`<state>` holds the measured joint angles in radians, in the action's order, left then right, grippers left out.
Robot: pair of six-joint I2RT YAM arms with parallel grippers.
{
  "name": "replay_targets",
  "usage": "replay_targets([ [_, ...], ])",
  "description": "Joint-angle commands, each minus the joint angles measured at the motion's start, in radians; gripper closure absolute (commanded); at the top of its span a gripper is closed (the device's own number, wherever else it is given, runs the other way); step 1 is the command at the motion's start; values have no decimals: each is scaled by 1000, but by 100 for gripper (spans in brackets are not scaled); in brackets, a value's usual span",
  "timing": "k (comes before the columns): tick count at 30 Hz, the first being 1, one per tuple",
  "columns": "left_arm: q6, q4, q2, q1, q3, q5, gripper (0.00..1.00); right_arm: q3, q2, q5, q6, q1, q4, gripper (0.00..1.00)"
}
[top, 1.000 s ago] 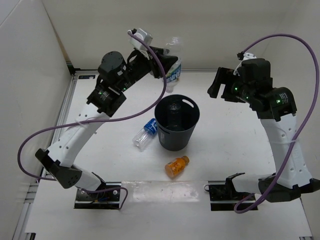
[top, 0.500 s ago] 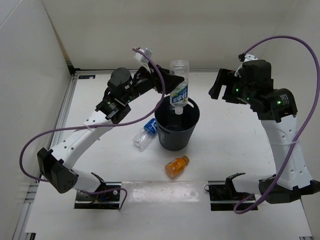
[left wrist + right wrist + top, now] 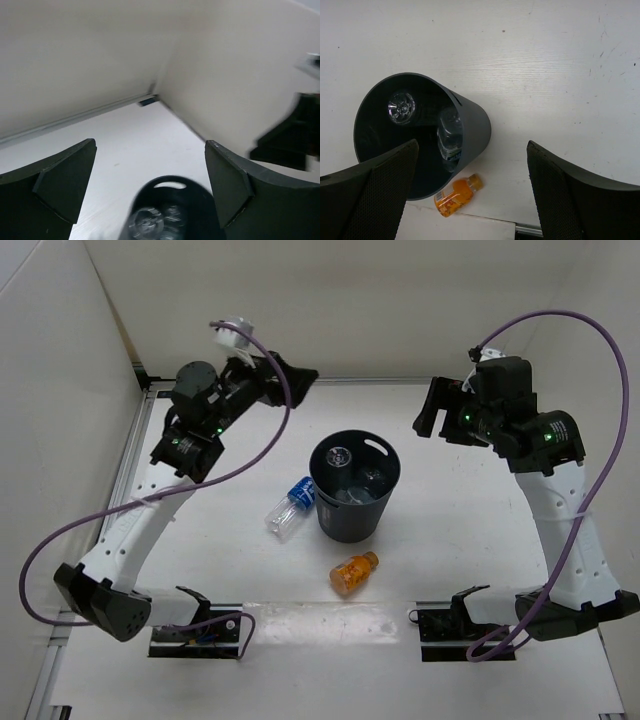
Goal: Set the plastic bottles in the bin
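Observation:
The dark round bin stands mid-table with two clear plastic bottles inside, one showing its ribbed base and one labelled. A clear bottle with a blue label lies just left of the bin. A short orange bottle lies in front of it. My left gripper hangs open and empty, high behind and left of the bin. Right of the bin, my right gripper is raised, open and empty. Its wrist view looks down on both binned bottles and the orange bottle.
White walls close the table at the left and back. A metal rail runs along the left edge. Purple cables loop from both arms. The arm bases sit at the near edge.
My left gripper opened and the labelled bottle it held dropped into the bin. The left arm then drew back to the left and away from the bin. The right arm barely moved.

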<state>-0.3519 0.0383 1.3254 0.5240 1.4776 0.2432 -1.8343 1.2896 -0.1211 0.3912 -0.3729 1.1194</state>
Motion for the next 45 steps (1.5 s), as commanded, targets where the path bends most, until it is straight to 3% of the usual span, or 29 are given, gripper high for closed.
replay_targets([
  [1,4,195,-83,-126,-58,-107,0,-13,-4,8,8,8,-32,10],
  [3,11,228,-109,-198,-162,-59,0,-13,-6,11,11,12,-32,10],
  [8,196,403,-97,-234,-244,-39,0,-10,-6,15,6,20,-27,10],
  [13,200,328,-83,-191,-452,14,0,-13,7,35,9,25,-36,10],
  [21,174,252,-3,-104,-618,-15,0,-20,4,47,-2,37,-23,10],
  [35,174,158,233,-67,-616,18,0,-57,-16,52,-11,81,56,10],
  [42,128,86,271,-67,-674,22,0,-49,-45,75,3,132,92,10],
  [45,122,87,267,-70,-680,28,15,-27,-56,86,14,155,92,10],
])
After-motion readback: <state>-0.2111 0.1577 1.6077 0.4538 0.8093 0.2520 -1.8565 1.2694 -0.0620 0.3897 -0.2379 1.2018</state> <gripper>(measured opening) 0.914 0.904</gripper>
